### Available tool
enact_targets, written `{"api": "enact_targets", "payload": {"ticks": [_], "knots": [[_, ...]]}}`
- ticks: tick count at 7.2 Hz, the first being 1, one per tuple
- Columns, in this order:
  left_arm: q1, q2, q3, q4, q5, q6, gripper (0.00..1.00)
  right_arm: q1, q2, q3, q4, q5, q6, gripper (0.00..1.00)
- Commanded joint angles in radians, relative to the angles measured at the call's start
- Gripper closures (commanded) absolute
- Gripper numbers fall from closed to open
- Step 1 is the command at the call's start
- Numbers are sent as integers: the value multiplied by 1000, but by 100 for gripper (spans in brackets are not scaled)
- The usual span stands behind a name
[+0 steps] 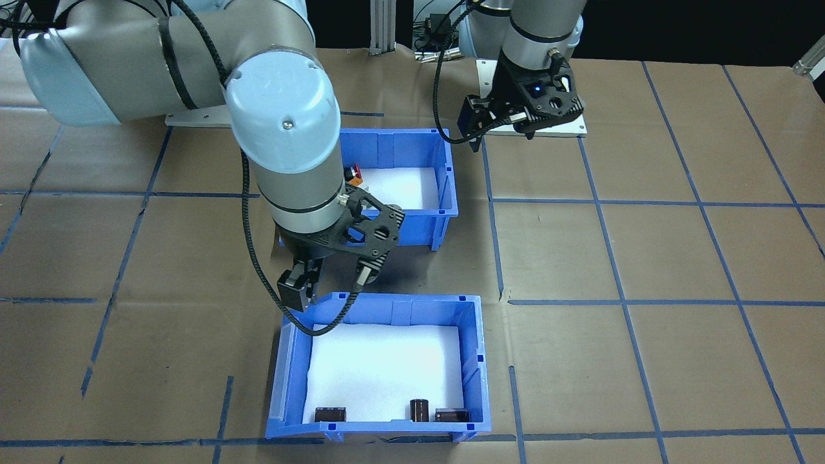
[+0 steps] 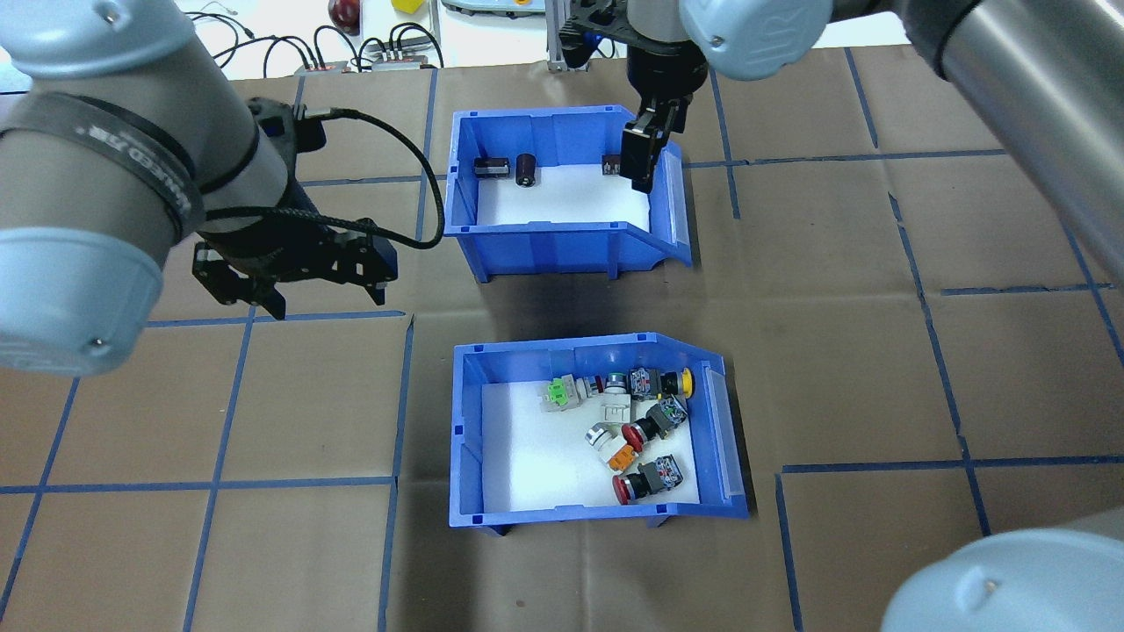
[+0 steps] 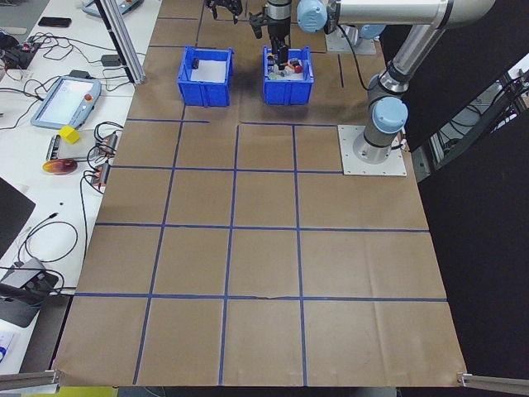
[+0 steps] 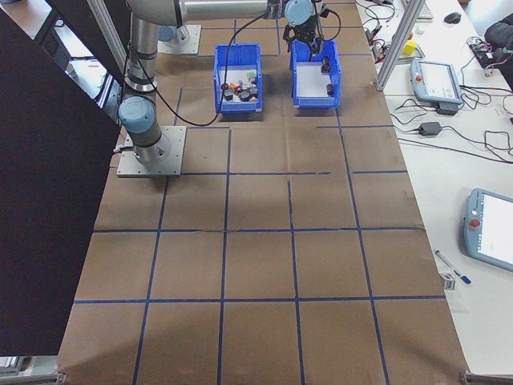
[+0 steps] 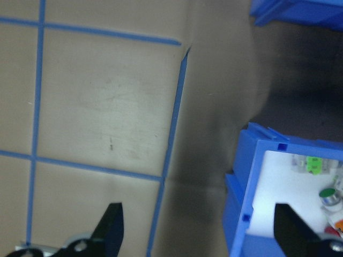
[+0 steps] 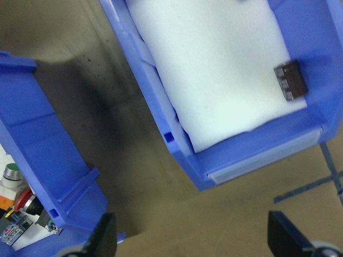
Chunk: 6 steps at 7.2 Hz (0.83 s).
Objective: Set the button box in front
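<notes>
Blue button box [image 2: 597,430] sits nearest me while my right gripper [image 2: 639,160], fingers spread wide, hovers over the other bin's [image 2: 562,189] corner. My left gripper [image 2: 290,272] waits wide open; next, I judge, comes gripping a wall.

even overhead light, soft shadows; wrist views mostly sharp.

Both arms are silver-grey tubes with pale blue joint caps, each cap bearing small screws. Black braided cables run to black tools: the right tool [image 1: 332,274] and left tool [image 1: 499,132].
</notes>
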Motion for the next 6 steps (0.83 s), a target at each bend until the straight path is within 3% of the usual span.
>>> {"api": "enact_targets", "payload": {"ticks": [1,3,4,6], "knots": [[-161,21,-84,17,-89,-612,4,52,87,-69,-45,4,-100,0],[-243,-2,-171,203,-160,-1059,4,107,155,-64,-76,3,-109,0],[-305,-12,-226,314,-151,-1205,4,120,181,-58,-105,3,-109,0],[-336,-53,-274,365,-151,-1347,4,137,209,9,-195,0,-108,0]]}}
